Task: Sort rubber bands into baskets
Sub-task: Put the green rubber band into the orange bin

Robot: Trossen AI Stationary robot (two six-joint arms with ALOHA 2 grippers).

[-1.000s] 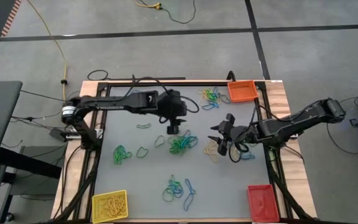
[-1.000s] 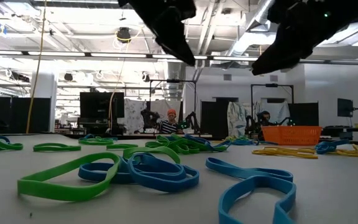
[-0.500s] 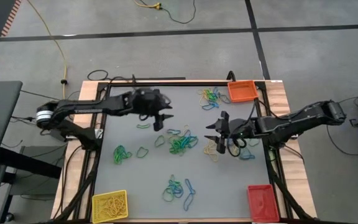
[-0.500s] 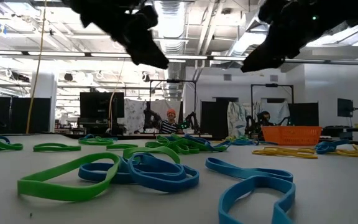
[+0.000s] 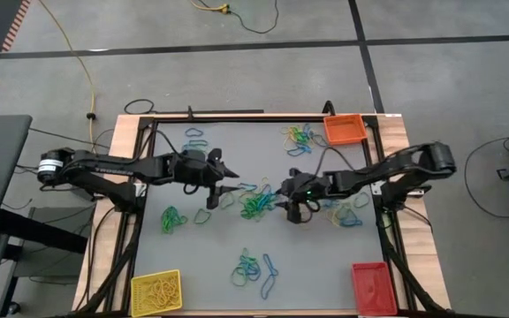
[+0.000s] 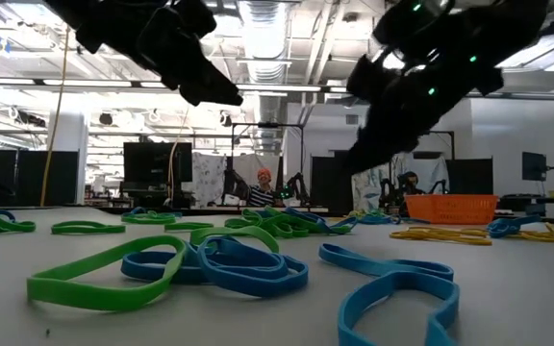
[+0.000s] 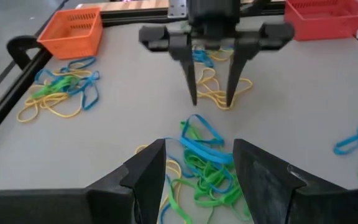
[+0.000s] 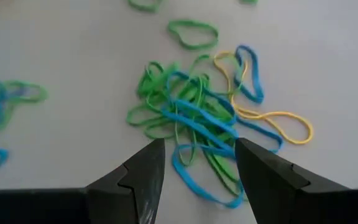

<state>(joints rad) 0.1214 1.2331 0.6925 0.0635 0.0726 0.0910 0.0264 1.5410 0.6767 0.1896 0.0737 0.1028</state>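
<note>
Central tangle of green, blue and yellow rubber bands (image 5: 256,203) lying on the table (image 5: 184,256) between two facing grippers. Left gripper (image 5: 222,186) and right gripper (image 5: 287,196) both parted, empty, hovering just beside the pile. Yellow basket (image 5: 155,292), orange basket (image 5: 344,129), red basket (image 5: 370,287) at table edges; contents hard to make out.

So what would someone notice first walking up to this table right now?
Probably the two dark arms meeting over the tangled pile of green and blue rubber bands at the table's middle, left gripper and right gripper both open and facing each other across it. Next, the bright baskets at the edges: orange basket, yellow basket, red basket.
</note>
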